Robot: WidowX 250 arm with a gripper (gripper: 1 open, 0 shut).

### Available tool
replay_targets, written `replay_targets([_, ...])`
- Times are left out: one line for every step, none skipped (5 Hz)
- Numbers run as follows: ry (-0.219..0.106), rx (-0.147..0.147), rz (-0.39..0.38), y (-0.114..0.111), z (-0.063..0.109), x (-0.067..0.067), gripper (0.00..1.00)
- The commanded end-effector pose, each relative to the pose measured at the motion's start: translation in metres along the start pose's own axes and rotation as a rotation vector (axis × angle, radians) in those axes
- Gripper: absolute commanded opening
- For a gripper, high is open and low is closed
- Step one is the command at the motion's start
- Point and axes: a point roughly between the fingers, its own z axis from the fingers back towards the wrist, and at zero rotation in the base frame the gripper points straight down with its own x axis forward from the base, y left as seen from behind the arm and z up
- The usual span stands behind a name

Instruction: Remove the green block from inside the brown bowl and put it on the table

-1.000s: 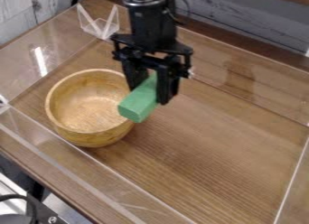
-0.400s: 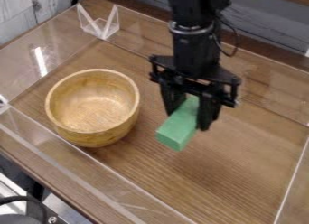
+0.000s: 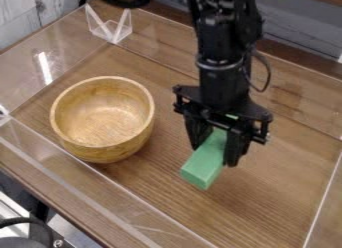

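With the green block gripped by the gripper right of the brown bowl, placing seems underway; next, lower toward the table's front edge and release.

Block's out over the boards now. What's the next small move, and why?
I'd likely lower the gripper gently until the green block meets the table. The block is still gripped and looks held above the wood, to one side of the brown bowl, with bare tabletop around it.
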Motion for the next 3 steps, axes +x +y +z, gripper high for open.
replay_targets([-0.047, -0.008, -0.012, -0.0018, -0.0007, 0.006, 0.0])
replay_targets([-0.059, -0.009, -0.012, 0.0012, -0.0065, 0.0077, 0.0])
replay_targets([-0.051, -0.011, -0.01, 0.0025, -0.0079, 0.0065, 1.0])
